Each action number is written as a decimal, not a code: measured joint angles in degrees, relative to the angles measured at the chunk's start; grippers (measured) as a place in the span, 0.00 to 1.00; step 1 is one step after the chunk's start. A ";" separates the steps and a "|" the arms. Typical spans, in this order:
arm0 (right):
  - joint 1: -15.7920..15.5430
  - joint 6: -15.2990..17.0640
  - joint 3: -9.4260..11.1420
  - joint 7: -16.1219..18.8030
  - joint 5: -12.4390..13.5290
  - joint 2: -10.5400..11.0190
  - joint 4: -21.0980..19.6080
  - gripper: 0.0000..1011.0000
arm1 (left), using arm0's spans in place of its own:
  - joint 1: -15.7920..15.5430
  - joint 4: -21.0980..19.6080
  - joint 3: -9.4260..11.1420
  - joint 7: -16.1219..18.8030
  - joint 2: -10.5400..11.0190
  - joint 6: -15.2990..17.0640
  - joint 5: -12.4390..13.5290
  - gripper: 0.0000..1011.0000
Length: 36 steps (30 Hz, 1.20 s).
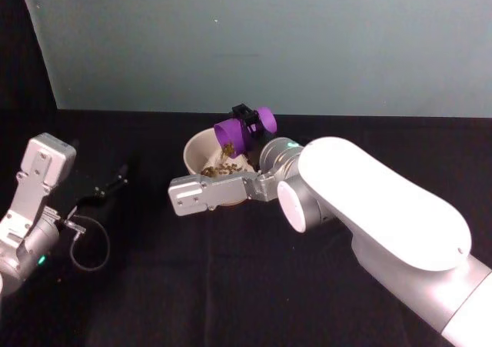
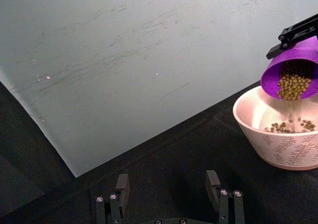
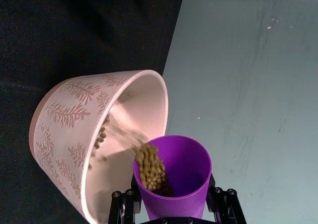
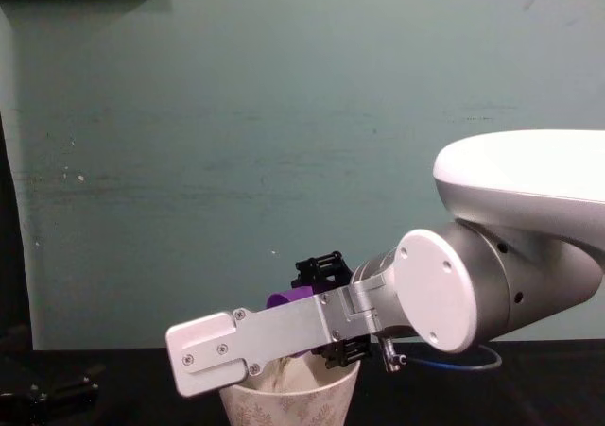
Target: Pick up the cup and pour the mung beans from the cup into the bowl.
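Your right gripper point(image 3: 174, 211) is clenched on the small purple plastic tumbler-type cup point(image 3: 174, 172), w/ black fingers point(image 3: 122, 206) pressed on opp. sides of its wall near the base. In the head view the cup point(image 1: 240, 134) is tipped hard over, mouth facing the robot's left and down. It's held just above the far-right part of the wide white bowl w/ grey-brown leaf pattern point(image 1: 194, 145). Can't tell if the cup's lip touches the rim.

Small yellow-green mung beans point(image 2: 292, 85) are heaped at the cup's lower lip, and a thin stream drops from there into the bowl point(image 2: 280, 149). A scatter lies on the bowl's pale inside. The bowl stands upright on the black table point(image 1: 231, 285), near the blue-grey back wall point(image 1: 269, 39).

Your left gripper point(image 2: 169, 194) sits off to the robot's left, low over the table and well apart from the bowl, fingers spread w/ nothing btwn them.
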 joint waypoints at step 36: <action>0.31 1.41 -1.12 0.61 -5.67 -0.34 -0.22 0.72 | 0.00 0.00 0.00 0.00 0.00 0.00 0.00 1.00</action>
